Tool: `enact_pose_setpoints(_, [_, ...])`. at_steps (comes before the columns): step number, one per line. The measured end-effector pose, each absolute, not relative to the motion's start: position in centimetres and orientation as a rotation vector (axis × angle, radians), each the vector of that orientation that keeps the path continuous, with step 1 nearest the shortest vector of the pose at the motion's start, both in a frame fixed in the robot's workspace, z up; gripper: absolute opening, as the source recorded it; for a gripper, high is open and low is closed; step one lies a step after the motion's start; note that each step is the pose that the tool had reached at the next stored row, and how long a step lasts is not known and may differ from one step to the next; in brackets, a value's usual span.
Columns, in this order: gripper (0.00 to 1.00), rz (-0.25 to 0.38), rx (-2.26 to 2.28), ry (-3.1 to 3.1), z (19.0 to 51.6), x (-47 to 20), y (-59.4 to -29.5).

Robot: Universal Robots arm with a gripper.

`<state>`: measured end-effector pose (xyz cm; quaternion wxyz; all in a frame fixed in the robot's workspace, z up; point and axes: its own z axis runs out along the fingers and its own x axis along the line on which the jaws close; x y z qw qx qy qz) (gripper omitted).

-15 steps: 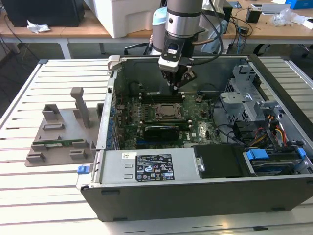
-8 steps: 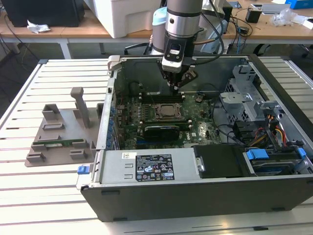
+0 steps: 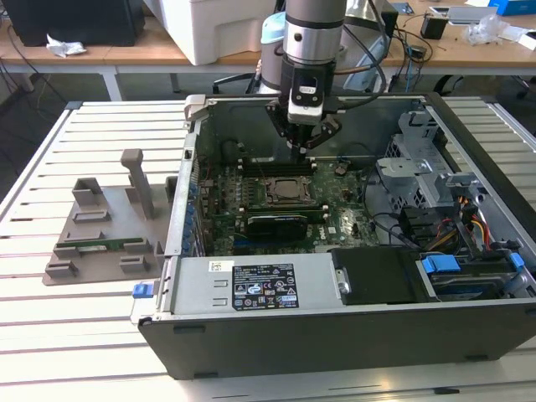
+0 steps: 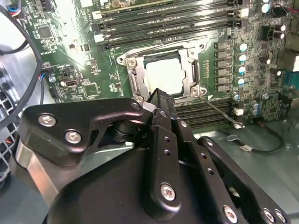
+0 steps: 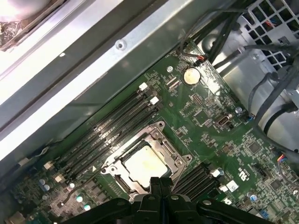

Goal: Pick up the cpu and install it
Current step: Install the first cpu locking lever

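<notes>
The cpu (image 4: 163,77) (image 5: 142,163) lies flat inside the silvery socket frame (image 4: 133,81) on the green motherboard (image 3: 335,219), its pale silvery top facing up. My gripper (image 3: 301,151) hangs inside the open computer case, a short way above the socket and toward the case's back wall. In both wrist views the black fingertips (image 4: 159,98) (image 5: 161,183) are pressed together with nothing between them, just beside the socket's edge. In the exterior view the socket (image 3: 289,193) looks dark and the chip is hard to make out.
The open case (image 3: 335,335) lies on a slatted white table. Memory slots (image 4: 177,23) run beside the socket. A power supply (image 3: 251,289), a drive cage (image 3: 419,159) and loose cables (image 3: 469,226) crowd the exterior view's right. A grey fixture (image 3: 105,243) holds a green memory stick.
</notes>
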<state>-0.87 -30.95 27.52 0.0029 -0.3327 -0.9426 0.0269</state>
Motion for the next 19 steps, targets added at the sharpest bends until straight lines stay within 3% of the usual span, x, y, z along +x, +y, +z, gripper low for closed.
enact_pose_setpoints(19, [0.11,0.085,-0.706,-3.06,27.51,-0.87,-30.95])
